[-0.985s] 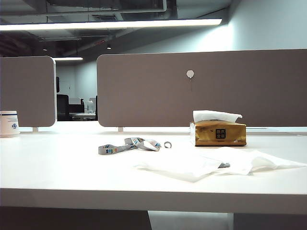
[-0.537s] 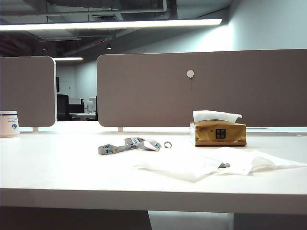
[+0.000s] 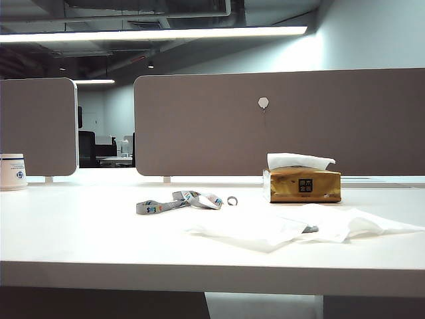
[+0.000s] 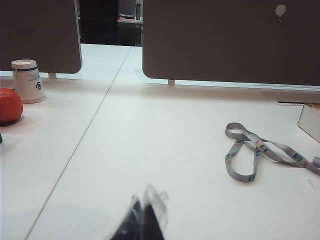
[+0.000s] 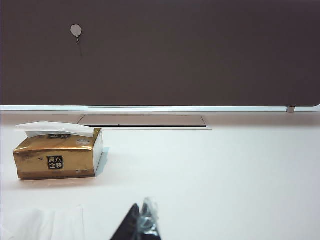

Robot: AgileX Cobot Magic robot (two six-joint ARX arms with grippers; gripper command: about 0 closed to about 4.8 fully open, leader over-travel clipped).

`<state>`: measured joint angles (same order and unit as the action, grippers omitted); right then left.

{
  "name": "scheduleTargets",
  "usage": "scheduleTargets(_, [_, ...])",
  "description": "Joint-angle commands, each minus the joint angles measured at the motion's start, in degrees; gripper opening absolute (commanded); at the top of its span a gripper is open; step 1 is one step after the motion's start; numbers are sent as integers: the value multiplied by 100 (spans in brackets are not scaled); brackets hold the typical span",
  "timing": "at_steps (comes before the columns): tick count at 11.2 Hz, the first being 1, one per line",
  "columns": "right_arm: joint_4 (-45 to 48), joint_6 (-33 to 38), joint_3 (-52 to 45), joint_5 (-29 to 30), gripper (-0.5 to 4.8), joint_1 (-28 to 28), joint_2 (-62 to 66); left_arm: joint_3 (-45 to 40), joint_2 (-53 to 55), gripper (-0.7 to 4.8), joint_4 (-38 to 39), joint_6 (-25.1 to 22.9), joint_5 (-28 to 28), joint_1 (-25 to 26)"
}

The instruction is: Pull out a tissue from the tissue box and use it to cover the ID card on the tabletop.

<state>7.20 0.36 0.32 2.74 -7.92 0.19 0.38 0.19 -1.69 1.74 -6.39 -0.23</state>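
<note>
grippers: left gripper (image 4: 145,220) and right gripper (image 5: 142,225) pulled back near, fingers together, empty
tissue (image 3: 265,226): spread near right, draped to hide ID card (image 3: 310,229); dark corner peeks
lanyard (image 3: 179,201): trails left
tissue box (image 3: 302,184): far right; next sheet up

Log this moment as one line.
tissue over ID card | tissue box behind | left gripper shut, away | right gripper shut, away
</note>
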Motion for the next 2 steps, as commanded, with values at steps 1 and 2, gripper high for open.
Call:
scheduleTargets(1, [118,4,-22,-9,-6,-2,-4,24,4,-5,-52,-22,11,-4])
scheduleTargets(2, [118,7,-22,-9,-6,-2,-4,24,4,-5,-52,-22,11,-4])
